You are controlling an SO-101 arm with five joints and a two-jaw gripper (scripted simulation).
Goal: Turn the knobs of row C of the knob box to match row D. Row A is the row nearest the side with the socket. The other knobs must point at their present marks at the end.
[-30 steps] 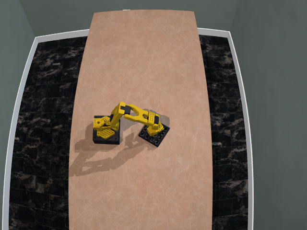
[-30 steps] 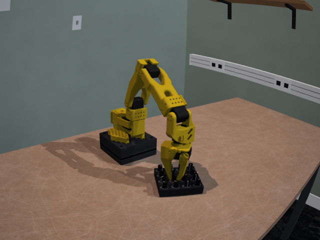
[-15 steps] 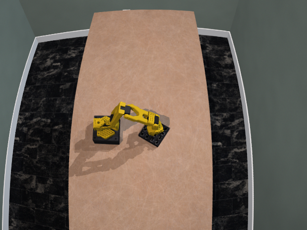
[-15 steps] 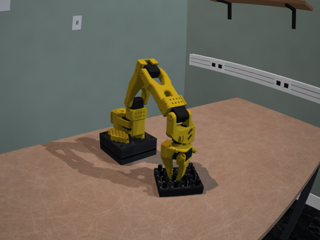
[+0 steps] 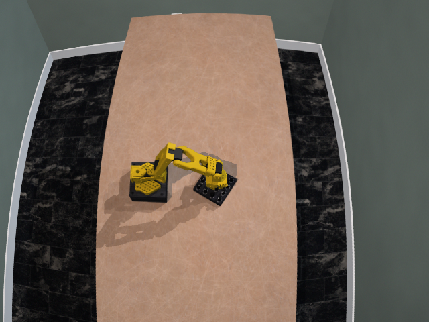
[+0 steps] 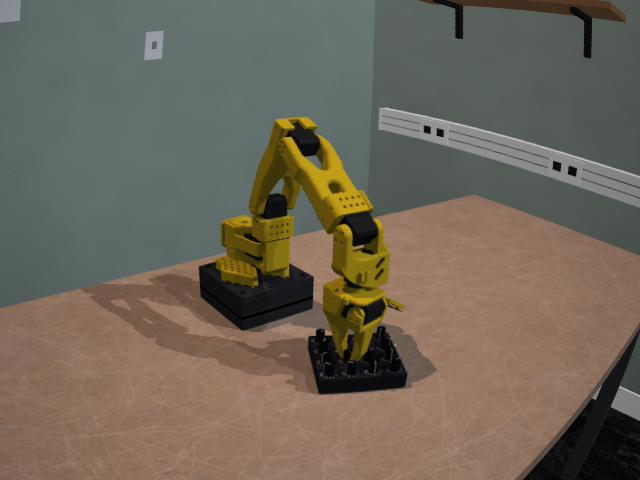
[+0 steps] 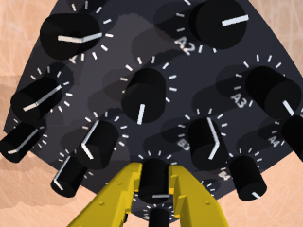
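On pale-brown, finely scratched counter, reached over by smooth yellow arm and just in front of its blocky black base: flat, dark, square-cornered knob box. Beneath, with end effector closed on a stubby, round black knob, apparently C3, probably at the turning step of row C. Next, likely, to twist until aligned with the row D neighbour's thin white pointer, then to release and lift straight, without brushing nearby knobs.

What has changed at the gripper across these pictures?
The gripper has twisted in place about its upright axis, a yellow part now jutting rightward in the exterior view. It is closed on a knob. The knob box stayed put.
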